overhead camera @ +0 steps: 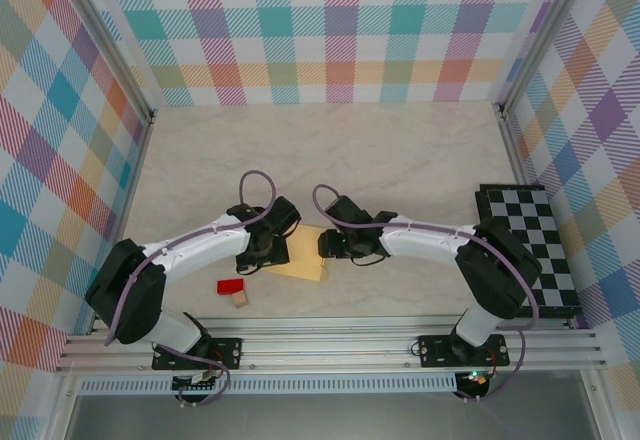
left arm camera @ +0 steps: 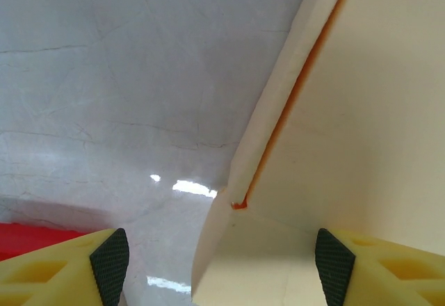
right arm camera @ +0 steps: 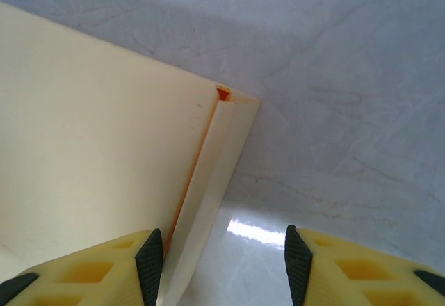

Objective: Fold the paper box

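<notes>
Both arms reach inward from their bases, elbows bent, and their wrists meet over the middle of the pale marbled table (overhead camera: pixel 400 160). The left gripper (overhead camera: pixel 262 248) and the right gripper (overhead camera: pixel 335 245) face each other across the pale yellow thin-card paper box (overhead camera: pixel 302 257), which lies flat on the table between them.

The left gripper's jaws are spread wide, and a corner of the card (left arm camera: pixel 348 146) sits between the black pads (left arm camera: pixel 111 264) without being pinched. The right gripper's jaws are also apart. One pad (right arm camera: pixel 149 264) is just beside a narrow folded strip along the card's edge (right arm camera: pixel 208 181), and bare table shows before the other pad.

The card is cream, with orange showing in the creases. A small red block (overhead camera: pixel 232 286) and a tiny tan wooden cube (overhead camera: pixel 240 300) lie near the left arm.
</notes>
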Robot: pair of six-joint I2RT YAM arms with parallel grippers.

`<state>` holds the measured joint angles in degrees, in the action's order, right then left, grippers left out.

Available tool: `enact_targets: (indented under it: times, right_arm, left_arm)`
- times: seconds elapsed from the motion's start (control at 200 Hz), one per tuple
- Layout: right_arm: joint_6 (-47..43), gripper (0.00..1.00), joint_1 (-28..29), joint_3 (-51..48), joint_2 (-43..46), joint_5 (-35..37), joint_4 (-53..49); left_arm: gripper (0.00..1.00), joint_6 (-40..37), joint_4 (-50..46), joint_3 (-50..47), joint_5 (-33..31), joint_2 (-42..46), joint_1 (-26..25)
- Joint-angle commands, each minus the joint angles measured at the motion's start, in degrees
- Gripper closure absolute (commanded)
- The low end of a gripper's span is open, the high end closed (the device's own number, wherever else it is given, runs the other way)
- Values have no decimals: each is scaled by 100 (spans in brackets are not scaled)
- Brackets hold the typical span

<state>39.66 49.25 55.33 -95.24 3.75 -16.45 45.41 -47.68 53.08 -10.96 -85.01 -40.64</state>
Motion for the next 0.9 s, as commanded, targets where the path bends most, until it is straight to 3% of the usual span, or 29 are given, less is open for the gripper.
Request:
enact_targets:
  times: [0.0, 0.215, 0.51, 0.745, 0.895]
  right_arm:
    - [-735, 49, -315, 276, -246, -183, -172]
    - [-1687, 49, -689, 786, -669, -278, -269]
    - [-1830, 49, -1085, 1307, -756, -445, -607]
    - [-1348, 49, -1085, 1812, -300, -355, -1718]
    - [-646, 50, -1083, 1774, 63, -829, -2162]
  left_arm:
    - [27, -32, 224, -98, 0, -274, 107]
    - [28, -90, 529, -27, 88, -578, 203]
    - [29, -127, 999, 28, 513, -709, 531]
    - [30, -28, 1045, 144, 492, -888, 553]
    - [31, 9, 1107, 137, 575, -1017, 574]
